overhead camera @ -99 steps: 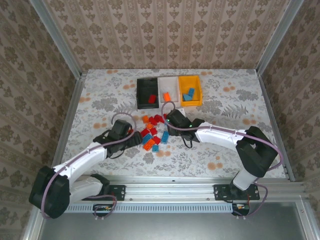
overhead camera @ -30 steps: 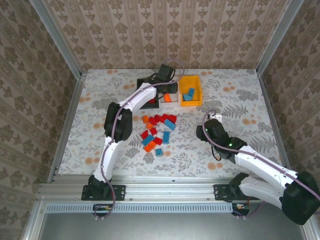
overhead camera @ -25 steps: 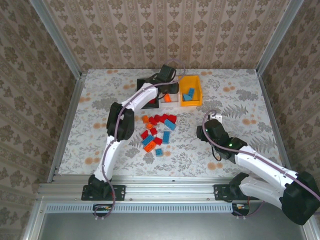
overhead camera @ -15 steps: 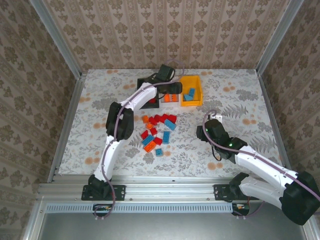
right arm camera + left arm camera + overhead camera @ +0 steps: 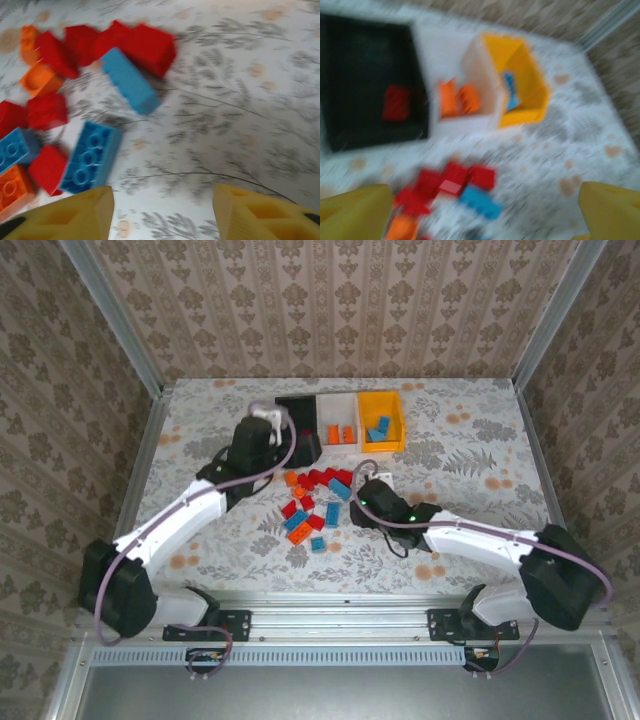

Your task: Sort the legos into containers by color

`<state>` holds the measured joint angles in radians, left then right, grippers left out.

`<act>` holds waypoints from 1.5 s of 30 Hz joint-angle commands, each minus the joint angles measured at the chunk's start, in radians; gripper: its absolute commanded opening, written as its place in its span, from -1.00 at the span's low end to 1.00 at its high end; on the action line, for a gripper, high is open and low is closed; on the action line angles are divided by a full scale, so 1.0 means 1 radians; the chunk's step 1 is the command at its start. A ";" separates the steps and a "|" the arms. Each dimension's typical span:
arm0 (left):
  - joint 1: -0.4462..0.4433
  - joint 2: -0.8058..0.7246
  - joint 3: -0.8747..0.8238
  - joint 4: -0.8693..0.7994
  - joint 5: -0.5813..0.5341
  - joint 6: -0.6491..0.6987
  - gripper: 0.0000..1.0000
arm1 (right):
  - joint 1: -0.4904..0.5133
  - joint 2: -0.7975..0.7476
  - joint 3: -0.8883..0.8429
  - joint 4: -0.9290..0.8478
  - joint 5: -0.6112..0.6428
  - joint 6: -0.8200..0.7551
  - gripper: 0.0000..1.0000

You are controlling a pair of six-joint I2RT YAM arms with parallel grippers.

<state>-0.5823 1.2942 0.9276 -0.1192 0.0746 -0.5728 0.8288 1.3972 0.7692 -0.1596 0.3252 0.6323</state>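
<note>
Your left arm (image 5: 180,520) reaches from the lower left toward the black bin (image 5: 365,60). The left end effector (image 5: 482,210) is spread wide, with nothing between its fingers. Your right arm (image 5: 470,537) lies low across the lower right. The right end effector (image 5: 162,210) is parted and empty, just right of the loose bricks (image 5: 315,502). The desk (image 5: 200,410) is bare at far left and far right, out to the metal rails (image 5: 135,480). Three bins sit side by side at upper centre. The black bin holds one red brick (image 5: 396,102), the white bin (image 5: 470,65) two orange bricks (image 5: 457,99), and the yellow bin (image 5: 530,85) blue bricks (image 5: 509,95), number unclear. The loose bricks number about a dozen, in red, orange and blue, piled at centre.
</note>
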 commanded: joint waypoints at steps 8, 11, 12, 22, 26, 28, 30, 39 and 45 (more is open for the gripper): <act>0.006 -0.160 -0.397 -0.075 0.032 -0.060 0.61 | 0.097 0.194 0.206 -0.091 0.130 0.012 -0.11; -0.003 -0.177 -0.423 -0.072 0.039 -0.045 0.67 | 0.055 0.134 0.171 -0.102 0.104 0.006 0.03; -0.009 -0.182 -0.434 -0.062 0.043 -0.045 0.71 | 0.040 0.122 0.157 -0.102 0.076 0.008 0.10; -0.028 -0.253 -0.487 -0.054 -0.001 -0.108 0.85 | 0.030 0.247 0.180 -0.039 -0.040 0.062 0.33; -0.023 -0.320 -0.492 -0.121 -0.043 -0.116 0.89 | 0.026 0.336 0.249 -0.036 -0.061 0.061 0.36; -0.021 -0.362 -0.501 -0.146 -0.045 -0.119 0.90 | 0.023 0.380 0.286 -0.043 -0.062 0.056 0.37; -0.018 -0.407 -0.516 -0.166 -0.047 -0.126 0.91 | 0.016 0.411 0.307 -0.035 -0.061 0.061 0.38; -0.011 -0.555 -0.535 -0.260 -0.069 -0.105 0.93 | -0.003 0.500 0.366 -0.057 -0.062 0.091 0.16; -0.008 -0.536 -0.539 -0.246 -0.063 -0.108 0.93 | 0.001 0.523 0.364 -0.070 -0.066 0.096 0.00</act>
<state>-0.5995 0.7525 0.4023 -0.3477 0.0219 -0.6811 0.8253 1.8919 1.1133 -0.2012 0.2676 0.7147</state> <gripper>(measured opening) 0.965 0.502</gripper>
